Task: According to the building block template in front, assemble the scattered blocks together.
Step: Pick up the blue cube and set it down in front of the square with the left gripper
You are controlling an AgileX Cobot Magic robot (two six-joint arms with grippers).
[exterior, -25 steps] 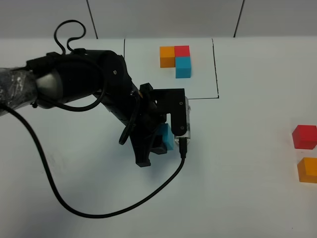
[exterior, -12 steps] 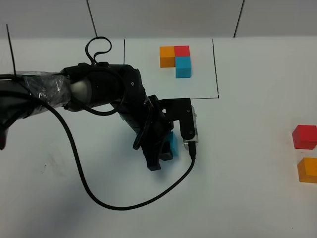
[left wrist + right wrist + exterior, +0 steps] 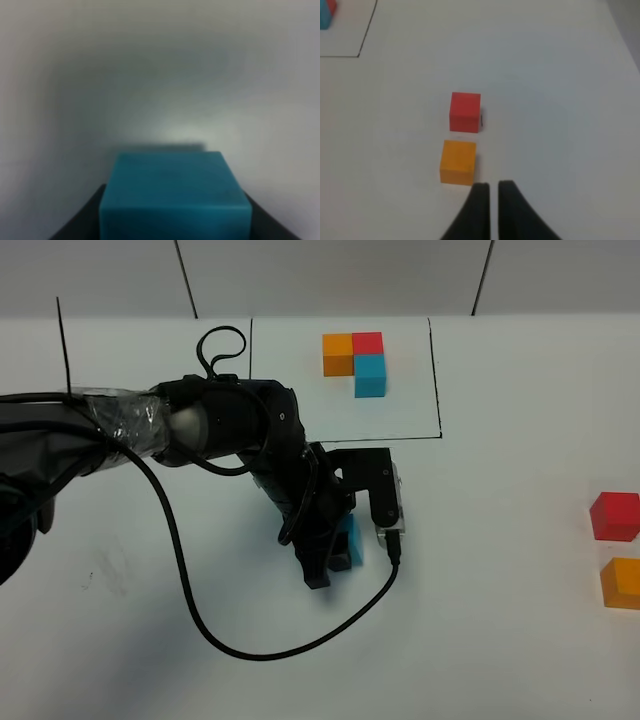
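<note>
- Left gripper: clamped on small matte blue cube.
- Step: likely positioning it for assembly.
- Right gripper: pinched together, empty.
- Next: level set-down, clean release.

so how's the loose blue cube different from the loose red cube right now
Colour: the loose blue cube is blue, the loose red cube red. Hold: the blue one is clamped in the left gripper; the red one sits free on the table. Neighbours: the red cube has the orange cube beside it, the blue cube none. Both are plain cubes outside the drawn frame.
</note>
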